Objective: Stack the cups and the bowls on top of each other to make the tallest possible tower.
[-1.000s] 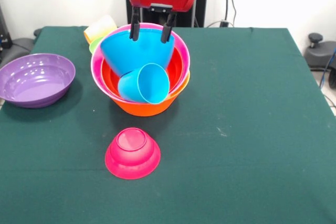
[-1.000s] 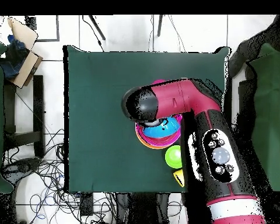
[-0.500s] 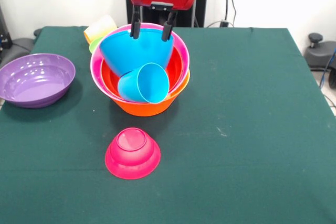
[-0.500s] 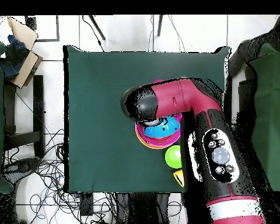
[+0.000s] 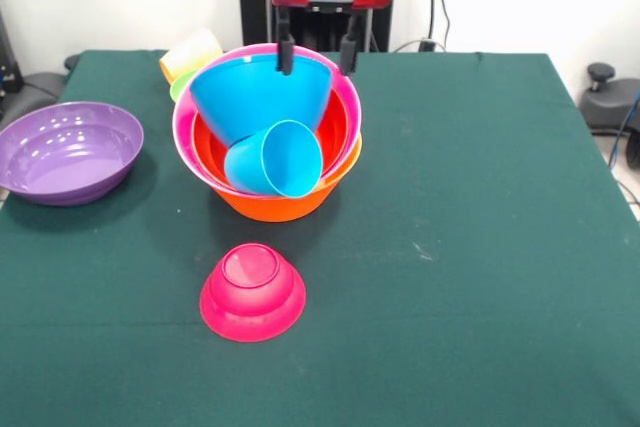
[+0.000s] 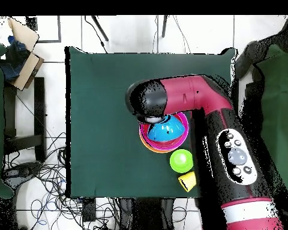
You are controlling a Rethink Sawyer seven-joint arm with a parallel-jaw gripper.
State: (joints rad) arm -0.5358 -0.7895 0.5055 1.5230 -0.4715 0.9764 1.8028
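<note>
The tower stands at the table's middle: a large orange bowl (image 5: pixel 275 207) as base, a pink bowl (image 5: pixel 184 132), a red-orange bowl (image 5: pixel 336 132), then a blue bowl (image 5: pixel 258 97) tilted on edge. A light blue cup (image 5: pixel 277 159) lies on its side against the blue bowl. My gripper (image 5: pixel 317 55) is open and empty, well above the tower's near side. A small magenta bowl (image 5: pixel 253 292) lies upside down in front of the tower. A purple bowl (image 5: pixel 68 150) sits at the left. A yellow-orange cup (image 5: pixel 190 52) and a green bowl (image 5: pixel 180 87) peek out behind the tower. The teal bowl is hidden.
In the overhead view the arm (image 6: pixel 194 102) covers part of the tower (image 6: pixel 164 135). The green bowl (image 6: pixel 182 160) and the yellow-orange cup (image 6: pixel 186 180) lie near the table's edge by the robot's base. The black pedestal (image 5: pixel 255 7) stands behind the table.
My gripper has shifted right in the front view and risen slightly, still open. The arm has swung accordingly in the overhead view. The bowls and cups have not moved.
</note>
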